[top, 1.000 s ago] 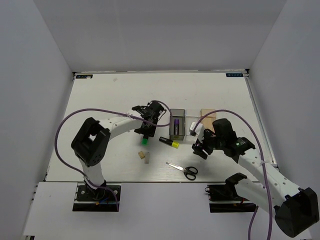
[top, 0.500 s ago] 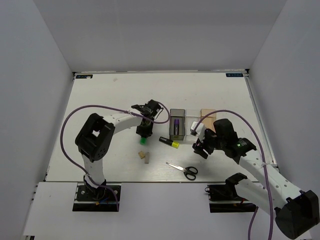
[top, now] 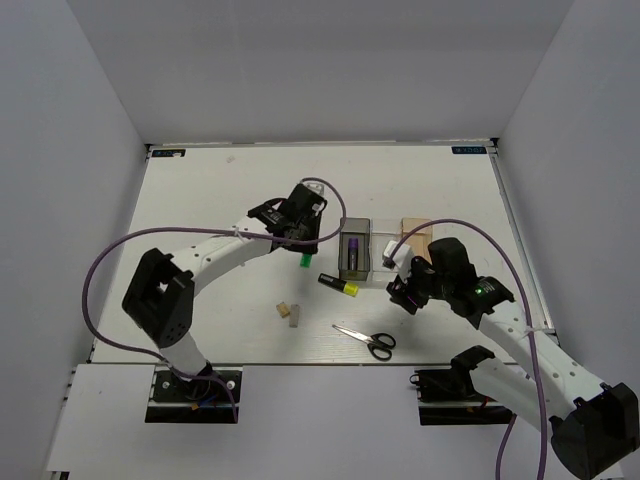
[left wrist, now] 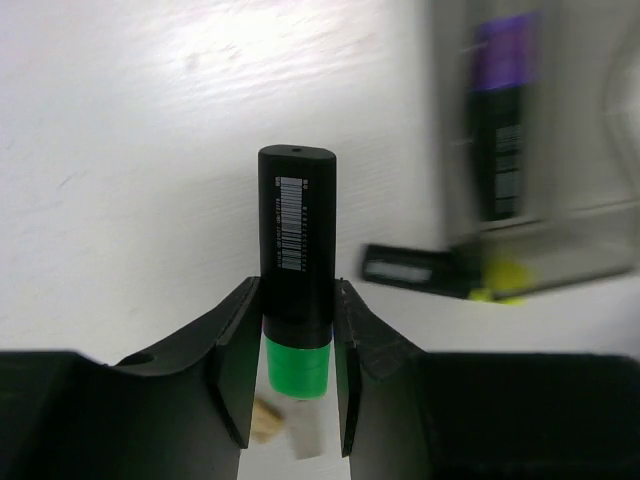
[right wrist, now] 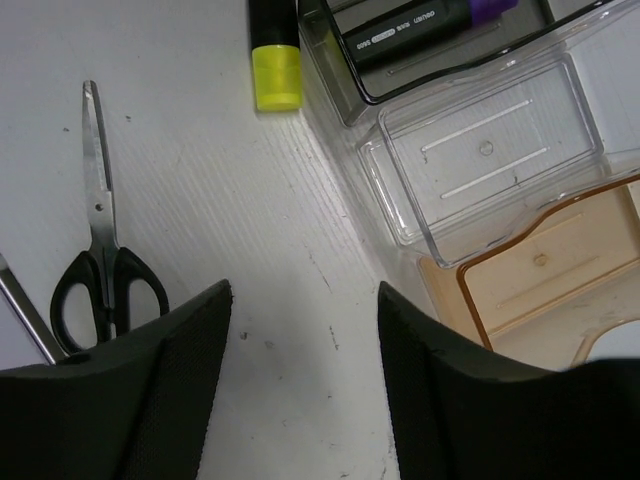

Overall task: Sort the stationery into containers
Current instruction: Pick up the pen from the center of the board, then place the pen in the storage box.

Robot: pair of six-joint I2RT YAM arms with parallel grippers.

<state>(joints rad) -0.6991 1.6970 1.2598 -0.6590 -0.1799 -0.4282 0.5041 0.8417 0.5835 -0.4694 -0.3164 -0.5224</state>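
My left gripper point(top: 302, 248) is shut on the green-ended highlighter point(top: 303, 260) and holds it above the table, just left of the dark grey bin point(top: 355, 221). In the left wrist view the highlighter point(left wrist: 297, 240) sticks out between the fingers point(left wrist: 236, 370), green end inward. The purple highlighter point(top: 352, 246) lies in the grey bin. The yellow highlighter point(top: 340, 285) lies in front of that bin. Two beige erasers point(top: 289, 313) and the scissors point(top: 366, 340) lie nearer me. My right gripper point(top: 401, 291) is open and empty over bare table point(right wrist: 305, 360).
The clear bin point(top: 386, 252) and the tan-orange bin point(top: 416, 233) stand right of the grey one, both empty in the right wrist view, clear bin point(right wrist: 480, 150), tan bin point(right wrist: 540, 270). There the scissors point(right wrist: 100, 260) lie left of my fingers.
My left gripper has risen with the green highlighter and moved right and back, toward the dark grey bin. The right arm has hardly moved.
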